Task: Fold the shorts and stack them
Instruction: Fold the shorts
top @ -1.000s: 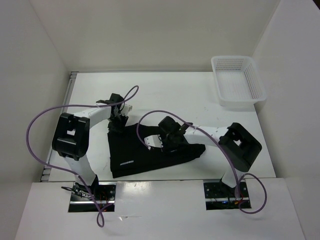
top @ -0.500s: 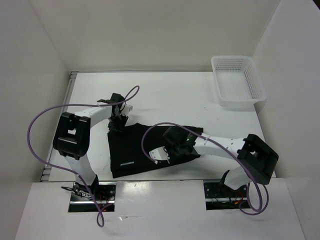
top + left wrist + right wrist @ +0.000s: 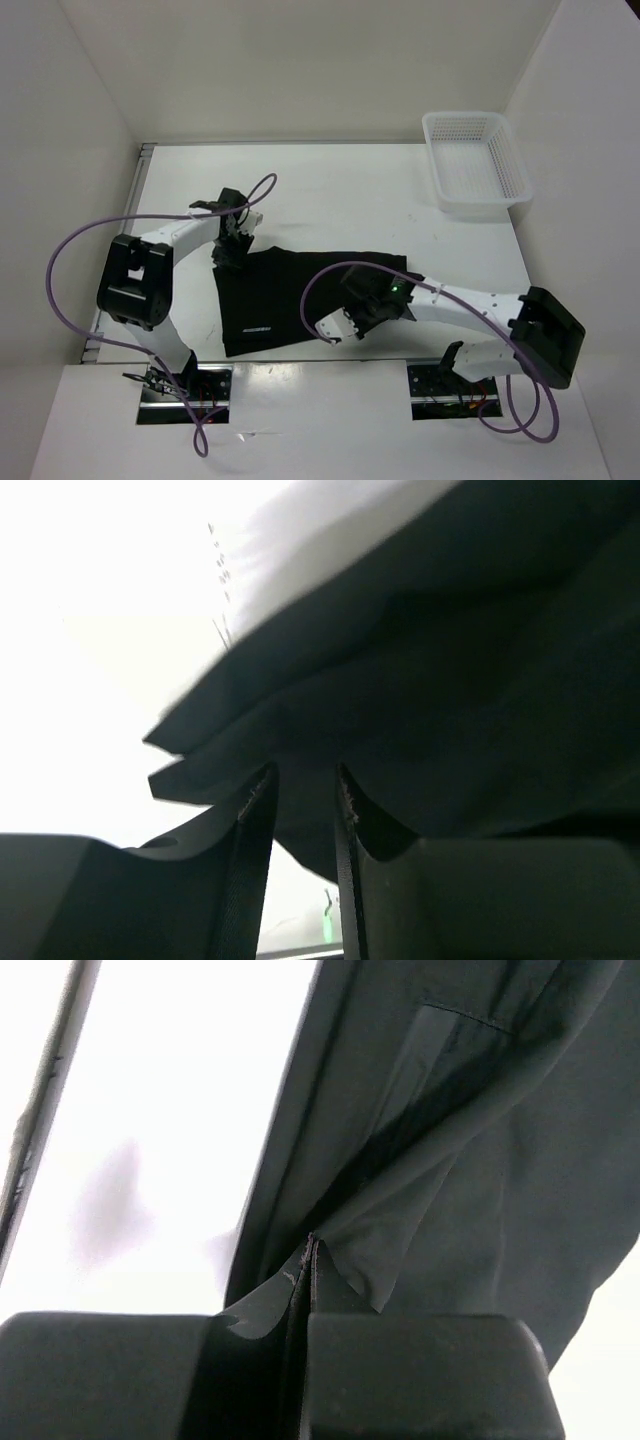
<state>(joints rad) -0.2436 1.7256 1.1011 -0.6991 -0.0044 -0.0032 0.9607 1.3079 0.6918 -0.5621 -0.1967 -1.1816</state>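
Right arm's elbow has swung out to the lower right since a second ago, and the shorts (image 3: 285,295) lie spread wider at mid-frame.

Top view: left gripper (image 3: 229,254) at their upper-left corner, right gripper (image 3: 358,308) at the lower-right hem. Table (image 3: 340,185) open above, basket (image 3: 482,206) well apart at upper right. The elbow crowds the right wall.

Left wrist: jaws parted over the cloth, not clamped on it.

Right wrist: jaws together on a thin hem tip, which could slip under pull.

My left arm: elbow bent, reaching forward, left gripper (image 3: 300,780) open just over the shorts (image 3: 280,290). My right arm: stretched leftward along the tabletop's near edge, right gripper (image 3: 308,1260) clamped on them.
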